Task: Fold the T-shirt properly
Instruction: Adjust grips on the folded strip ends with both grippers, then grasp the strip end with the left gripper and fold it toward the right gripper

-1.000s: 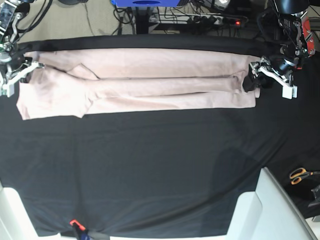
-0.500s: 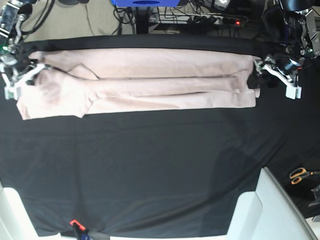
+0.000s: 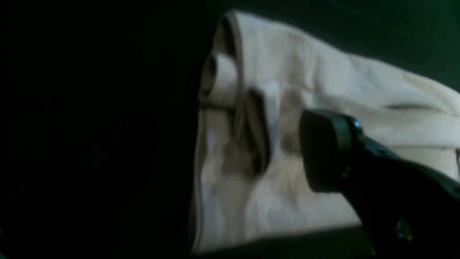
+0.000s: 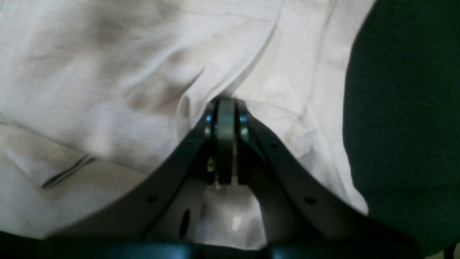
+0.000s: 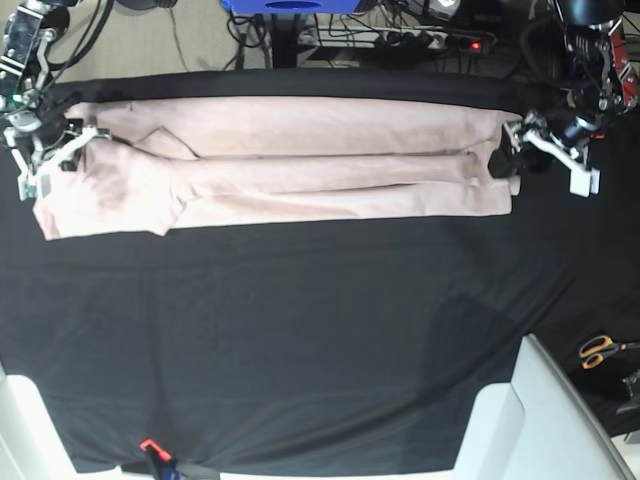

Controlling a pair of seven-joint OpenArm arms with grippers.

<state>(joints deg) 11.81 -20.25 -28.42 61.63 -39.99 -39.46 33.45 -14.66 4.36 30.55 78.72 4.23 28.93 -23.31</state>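
The pale pink T-shirt (image 5: 300, 160) lies folded into a long band across the far part of the black cloth. My right gripper (image 5: 58, 150) is at the band's left end, by the sleeve. In the right wrist view that gripper (image 4: 226, 108) is shut, and the T-shirt (image 4: 125, 72) puckers into its tip. My left gripper (image 5: 537, 155) is at the band's right end, its fingers spread apart. The left wrist view shows one dark finger (image 3: 323, 151) above the rolled hem (image 3: 230, 82), holding nothing; the other finger is hard to see against the black cloth.
The black table cloth (image 5: 300, 320) covers the table. Orange-handled scissors (image 5: 600, 350) lie at the right edge. A white panel (image 5: 545, 420) rises at the front right. Cables and a power strip (image 5: 420, 40) run behind the table.
My left gripper's fingers have spread wider at the hem end. My right gripper has shifted slightly inward at the sleeve end. The shirt lies much as before.
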